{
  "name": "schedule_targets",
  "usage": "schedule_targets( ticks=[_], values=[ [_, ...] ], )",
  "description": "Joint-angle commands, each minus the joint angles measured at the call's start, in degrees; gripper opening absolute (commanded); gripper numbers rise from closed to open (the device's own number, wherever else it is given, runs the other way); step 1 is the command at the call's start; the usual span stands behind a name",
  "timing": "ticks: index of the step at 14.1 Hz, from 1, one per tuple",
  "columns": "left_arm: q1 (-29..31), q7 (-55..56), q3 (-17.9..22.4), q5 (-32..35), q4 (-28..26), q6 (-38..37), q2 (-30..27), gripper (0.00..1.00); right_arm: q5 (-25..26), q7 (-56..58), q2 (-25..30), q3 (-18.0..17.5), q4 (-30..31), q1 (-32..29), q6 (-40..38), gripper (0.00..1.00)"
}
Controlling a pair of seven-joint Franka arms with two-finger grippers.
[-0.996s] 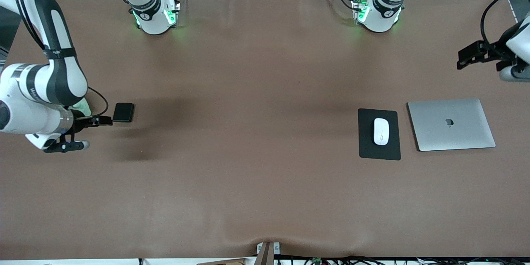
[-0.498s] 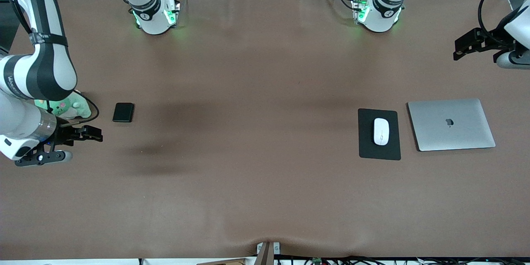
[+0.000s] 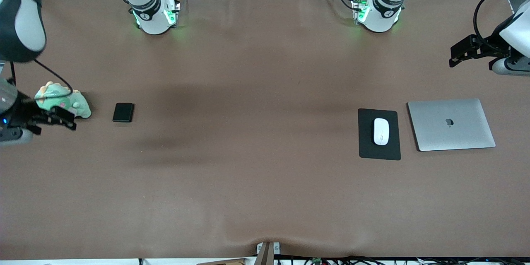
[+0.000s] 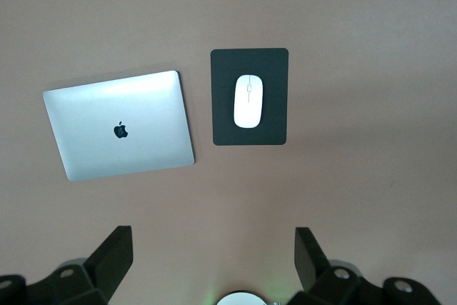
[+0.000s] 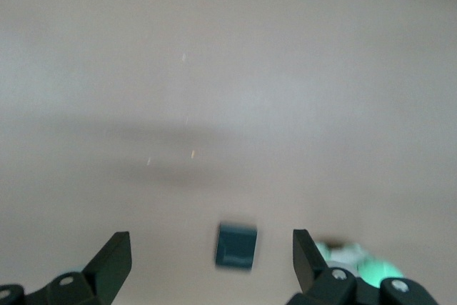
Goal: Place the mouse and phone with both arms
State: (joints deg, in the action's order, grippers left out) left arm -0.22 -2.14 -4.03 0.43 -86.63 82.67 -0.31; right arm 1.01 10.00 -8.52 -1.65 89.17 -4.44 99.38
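The mouse (image 3: 381,131) lies on a black mouse pad (image 3: 379,151) toward the left arm's end of the tabletop (image 3: 265,182), just beside a closed silver laptop (image 3: 451,124). The phone (image 3: 123,112) lies flat on the bare tabletop toward the right arm's end, near a small green plush toy (image 3: 62,98).

The left pincer (image 3: 459,54) hangs in the air at its own edge of the tabletop, over bare surface and well apart from the mouse; its wrist view shows both fingers (image 4: 111,258) spread wide with nothing between them, and the mouse, pad and laptop lie below. The right pincer (image 3: 62,116) hovers at the other edge, partly over the plush toy and beside the phone. Its fingers (image 5: 107,262) are also spread and empty, and the phone shows between them lower down.

Both task items appear to sit where they belong, the mouse on its pad and the phone laid down alone, so the placing seems finished and the arms look to be in the retreat stage. If so, the next move calls only for each arm to pull clear without brushing the toy or laptop.
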Motion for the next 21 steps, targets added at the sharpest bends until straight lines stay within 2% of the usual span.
schedule_targets(
  ticks=[1,4,7,10,14,21],
  values=[
    [1.01,0.64,-0.45,-1.22,1.11,-0.14,0.13,1.0,-0.66,0.28,5.51,2.43,1.53,1.36,-6.72,1.0],
    [1.01,1.61,-0.36,-1.4,1.02,0.03,0.22,1.0,-0.83,0.37,10.61,5.24,3.1,5.21,-14.02,1.0],
    [1.01,1.61,-0.19,-1.05,1.02,0.03,0.48,1.0,-1.01,0.46,15.63,5.69,9.16,5.32,-13.95,1.0],
    [0.75,1.44,-0.54,-0.43,1.11,-0.14,0.4,1.0,-0.92,0.37,15.9,5.78,9.0,5.58,-16.23,1.0],
    [0.66,1.0,-0.63,-0.43,1.2,-0.49,0.22,1.0,-0.14,0.46,14.85,5.6,5.58,5.58,-14.92,1.0],
    [0.57,1.44,-0.63,-0.52,0.93,-0.93,0.05,1.0,-0.39,0.28,13.09,5.25,3.11,5.49,-13.95,1.0]
  ],
)
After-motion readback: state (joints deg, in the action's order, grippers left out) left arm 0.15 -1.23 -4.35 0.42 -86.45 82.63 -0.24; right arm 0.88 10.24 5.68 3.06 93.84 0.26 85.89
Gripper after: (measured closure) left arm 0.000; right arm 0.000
